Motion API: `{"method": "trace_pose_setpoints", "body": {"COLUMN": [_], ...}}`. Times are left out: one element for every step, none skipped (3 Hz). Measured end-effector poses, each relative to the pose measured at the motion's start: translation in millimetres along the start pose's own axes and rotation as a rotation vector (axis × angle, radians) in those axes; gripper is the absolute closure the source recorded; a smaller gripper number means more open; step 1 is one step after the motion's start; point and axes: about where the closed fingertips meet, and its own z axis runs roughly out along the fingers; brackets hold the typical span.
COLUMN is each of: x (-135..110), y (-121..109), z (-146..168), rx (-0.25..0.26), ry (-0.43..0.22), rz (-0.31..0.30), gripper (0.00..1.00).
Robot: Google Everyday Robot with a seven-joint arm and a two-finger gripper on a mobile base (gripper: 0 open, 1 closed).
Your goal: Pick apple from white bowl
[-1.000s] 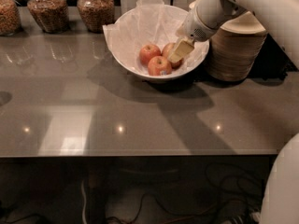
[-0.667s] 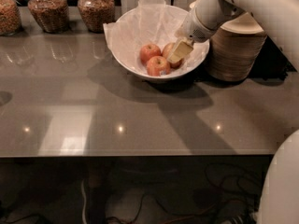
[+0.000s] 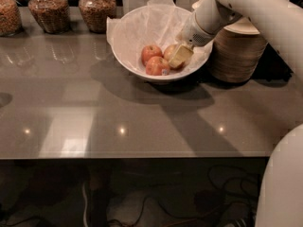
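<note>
The white bowl (image 3: 128, 41), lined with crinkled tissue paper, stands at the back middle of the grey table. It holds three apples. The pale yellowish apple (image 3: 168, 51) lies at the right of the bowl, partly hidden by my gripper. Two redder apples (image 3: 150, 54) (image 3: 157, 66) lie to its left and front. My gripper (image 3: 180, 56) reaches down into the bowl from the upper right and sits right against the pale apple.
A stack of beige disposable bowls (image 3: 236, 56) stands just right of the white bowl, under my arm. Three glass jars of grains (image 3: 46, 8) line the back left. The table's front edge (image 3: 132, 156) runs across the lower middle.
</note>
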Motion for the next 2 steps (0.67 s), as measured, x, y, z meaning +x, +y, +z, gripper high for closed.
{"method": "trace_pose_setpoints", "body": {"x": [6,12], "y": [2,4], "z": [13,27], "rx": [-0.01,-0.021], "ry": [0.012,0.026], "rz": [0.007,0.015], "gripper": [0.34,0.38]}}
